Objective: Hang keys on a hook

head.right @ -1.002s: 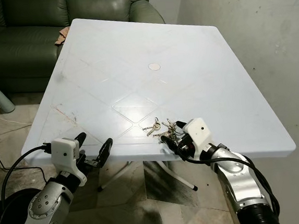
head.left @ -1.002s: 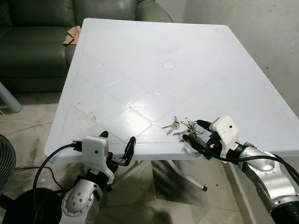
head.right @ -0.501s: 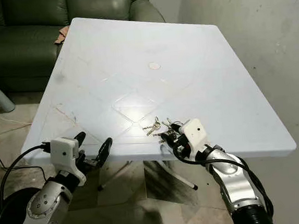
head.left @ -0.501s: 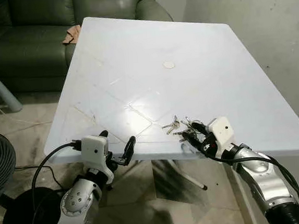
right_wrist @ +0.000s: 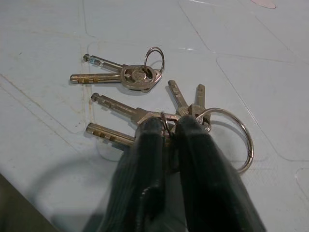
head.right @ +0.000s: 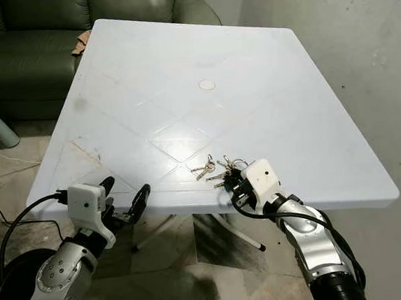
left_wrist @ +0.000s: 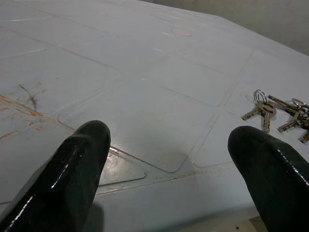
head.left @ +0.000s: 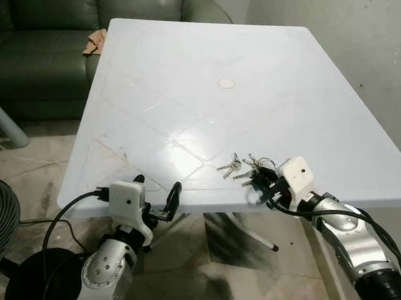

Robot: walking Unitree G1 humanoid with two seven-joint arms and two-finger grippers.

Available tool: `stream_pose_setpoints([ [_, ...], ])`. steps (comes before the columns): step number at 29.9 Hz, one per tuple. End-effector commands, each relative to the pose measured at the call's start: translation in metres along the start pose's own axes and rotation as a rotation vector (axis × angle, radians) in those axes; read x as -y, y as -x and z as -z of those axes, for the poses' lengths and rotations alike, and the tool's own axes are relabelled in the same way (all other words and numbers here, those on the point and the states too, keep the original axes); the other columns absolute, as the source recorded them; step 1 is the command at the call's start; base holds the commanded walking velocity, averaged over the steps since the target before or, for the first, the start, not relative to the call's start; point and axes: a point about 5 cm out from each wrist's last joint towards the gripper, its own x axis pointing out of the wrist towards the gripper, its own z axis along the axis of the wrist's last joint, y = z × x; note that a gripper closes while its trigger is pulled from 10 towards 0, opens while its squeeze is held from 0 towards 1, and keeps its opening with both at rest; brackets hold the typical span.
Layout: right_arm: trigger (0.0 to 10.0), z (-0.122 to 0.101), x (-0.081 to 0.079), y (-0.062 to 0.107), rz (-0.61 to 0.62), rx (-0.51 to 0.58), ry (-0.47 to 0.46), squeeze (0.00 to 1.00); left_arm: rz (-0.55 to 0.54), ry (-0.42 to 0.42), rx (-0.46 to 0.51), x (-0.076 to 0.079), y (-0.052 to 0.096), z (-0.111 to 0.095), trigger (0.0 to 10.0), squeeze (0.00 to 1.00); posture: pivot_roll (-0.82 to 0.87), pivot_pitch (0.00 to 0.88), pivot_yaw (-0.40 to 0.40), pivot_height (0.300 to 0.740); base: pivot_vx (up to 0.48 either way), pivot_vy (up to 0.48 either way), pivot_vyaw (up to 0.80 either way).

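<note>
Nearby, keys [right_wrist: 159, 108] lie on a white table [head.left: 263, 67] beside a green sofa [head.left: 43, 37].

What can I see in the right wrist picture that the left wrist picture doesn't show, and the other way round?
The right wrist view shows the right gripper closed on the big bunch of keys, with its large ring lying flat. The left wrist view shows the left gripper, fingers apart, at the table's near edge, and orange scuffs on the top. Both show the white table and the small pair of keys.
</note>
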Motion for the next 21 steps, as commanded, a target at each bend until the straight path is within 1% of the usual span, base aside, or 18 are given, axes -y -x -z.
stream_pose_setpoints([
  [1,4.4,0.002,0.006,0.003,0.018,-0.005,-0.004,0.00,0.013,0.000,0.001,0.003,0.000,-0.001,10.0,0.00,0.08,0.178,-0.111,0.740,0.000,0.000,0.00],
  [2,8.7,0.002,0.006,0.003,0.014,-0.003,-0.008,0.00,0.012,0.001,0.002,0.003,-0.001,-0.002,10.0,0.00,0.08,0.177,-0.111,0.740,0.000,0.000,0.00],
  [3,8.7,0.002,0.006,0.003,0.014,-0.003,-0.008,0.00,0.012,0.001,0.002,0.003,-0.001,-0.002,10.0,0.00,0.08,0.177,-0.111,0.740,0.000,0.000,0.00],
  [4,8.9,0.002,0.006,0.003,0.012,-0.004,-0.009,0.00,0.012,0.002,0.002,0.003,-0.001,-0.002,10.0,0.00,0.08,0.177,-0.111,0.740,0.000,0.000,0.00],
  [5,10.0,0.002,0.007,0.003,0.011,-0.003,-0.009,0.00,0.013,0.002,0.003,0.003,-0.001,-0.002,10.0,0.00,0.08,0.177,-0.111,0.740,0.000,0.000,0.00],
  [11,10.0,0.000,0.008,0.002,0.017,0.008,-0.022,0.00,0.014,0.004,0.004,0.003,-0.002,-0.002,10.0,0.00,0.08,0.174,-0.111,0.740,0.000,0.000,0.00],
  [12,0.0,-0.004,0.010,0.002,0.028,0.043,-0.050,0.00,0.013,0.004,0.006,0.003,-0.003,-0.002,10.0,0.00,0.08,0.169,-0.111,0.740,0.000,0.000,0.00],
  [13,0.0,-0.004,0.010,0.002,0.028,0.043,-0.050,0.00,0.013,0.004,0.006,0.003,-0.003,-0.002,10.0,0.00,0.08,0.169,-0.111,0.740,0.000,0.000,0.00],
  [14,0.0,-0.008,0.010,0.003,0.023,0.082,-0.076,0.00,0.013,0.005,0.007,0.003,-0.003,-0.003,10.0,0.00,0.08,0.169,-0.111,0.740,0.000,0.000,0.00],
  [17,0.0,-0.007,0.012,0.002,0.050,0.061,-0.077,0.00,0.012,0.004,0.010,0.003,-0.004,-0.003,10.0,0.00,0.08,0.169,-0.111,0.740,0.000,0.000,0.00],
  [21,0.0,-0.011,0.013,0.003,0.060,0.092,-0.065,0.00,0.011,0.003,0.015,0.002,-0.007,-0.004,10.0,0.00,0.08,0.162,-0.110,0.740,0.000,0.000,0.00],
])
